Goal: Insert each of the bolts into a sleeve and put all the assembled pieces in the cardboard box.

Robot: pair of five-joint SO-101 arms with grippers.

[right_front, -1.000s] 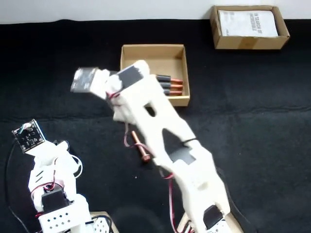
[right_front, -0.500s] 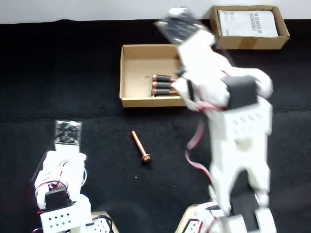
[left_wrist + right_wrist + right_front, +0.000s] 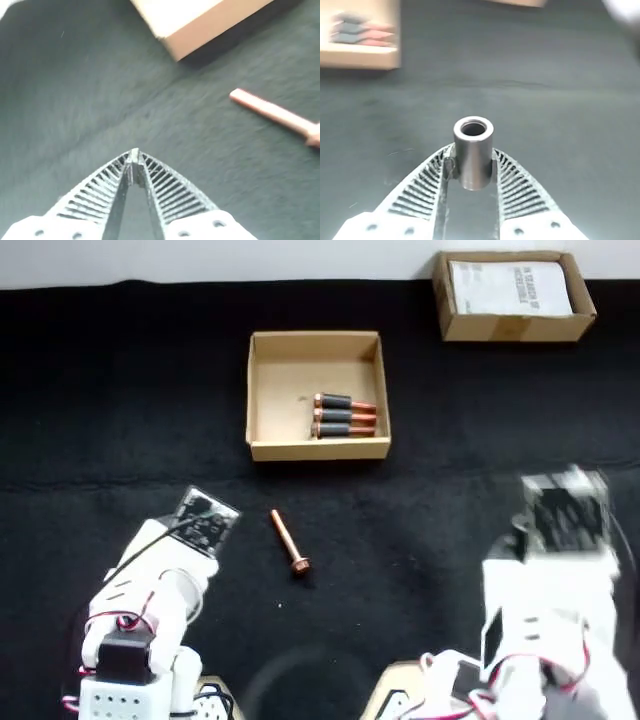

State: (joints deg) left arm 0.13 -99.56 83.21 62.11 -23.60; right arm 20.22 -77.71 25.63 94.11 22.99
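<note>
Right wrist view is showing a grey sleeve [image 3: 473, 150] clamped in the right gripper [image 3: 473, 159]. A bolt [image 3: 289, 541] is lying on the table [image 3: 120, 370] near the left gripper [image 3: 134, 155], whose fingertips are pressing together, while three assembled pieces [image 3: 345, 415] are sitting inside the cardboard box [image 3: 315, 449].

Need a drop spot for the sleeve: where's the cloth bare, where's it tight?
Bare: black cloth left of the open cardboard box; the stretch between the loose copper bolt and the right arm; the box's left half. Tight: the box's right side, where three dark-sleeved bolts lie side by side.
</note>
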